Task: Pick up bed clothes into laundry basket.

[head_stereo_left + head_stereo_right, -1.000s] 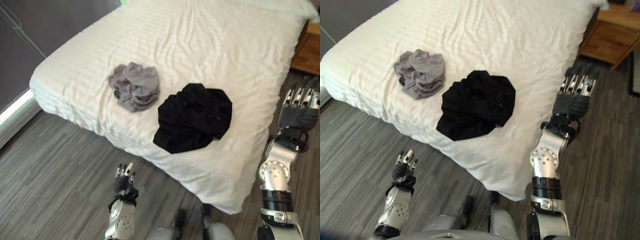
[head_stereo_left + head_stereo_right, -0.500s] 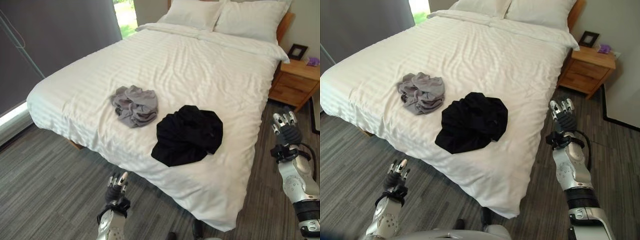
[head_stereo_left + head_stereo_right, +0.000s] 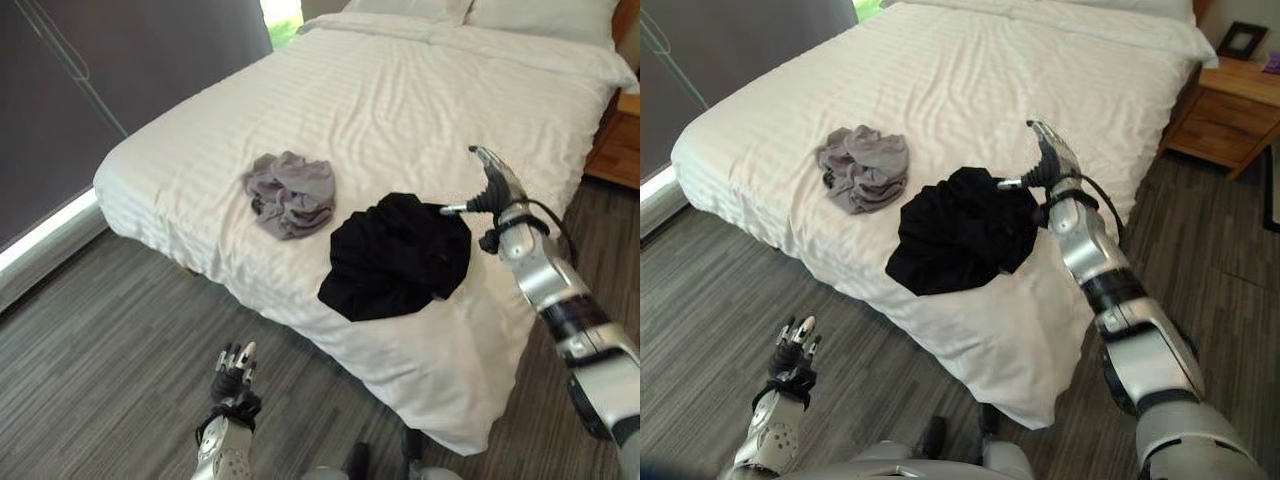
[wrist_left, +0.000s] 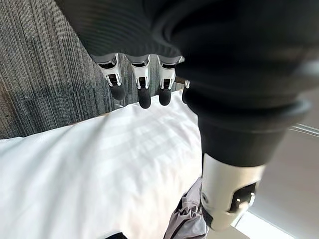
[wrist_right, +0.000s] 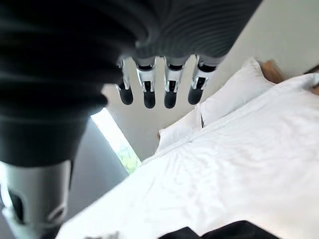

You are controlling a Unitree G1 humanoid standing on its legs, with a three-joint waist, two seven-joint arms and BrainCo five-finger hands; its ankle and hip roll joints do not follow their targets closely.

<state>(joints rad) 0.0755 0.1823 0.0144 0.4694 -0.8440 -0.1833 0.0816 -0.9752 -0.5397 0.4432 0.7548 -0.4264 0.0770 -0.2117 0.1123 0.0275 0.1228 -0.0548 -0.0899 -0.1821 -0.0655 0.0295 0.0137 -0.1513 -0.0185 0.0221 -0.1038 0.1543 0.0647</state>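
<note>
1. On the white bed (image 3: 380, 90), near its foot edge, you've got 2 garments: a black one (image 3: 398, 254) and a grey one (image 3: 291, 193), close but not touching. Both crumpled.
2. Grey garment sits on the robot's-left side of the black one, a bit further up the bed.
3. R hand (image 3: 1048, 160) hovers over the bed just beside the black garment's far-right edge. Thumb points toward the cloth; can't tell if it touches.
4. R wrist view: fingers (image 5: 170, 89) straight, spread in a row, nothing in them. Black cloth shows at the frame edge, with pillows (image 5: 234, 94) past the fingers.
5. L hand (image 3: 232, 372) is a little above bed-top height over the grey wood-look floor (image 3: 110, 350), well short of the bed. Fingers straight & relaxed, holding nothing.
6. L wrist view: fingers (image 4: 143, 87) extended, bed edge and a bit of grey garment beyond.
7. Wooden nightstand (image 3: 1230, 100) stands by the bed's right side, small picture frame (image 3: 1240, 40) on it.
</note>
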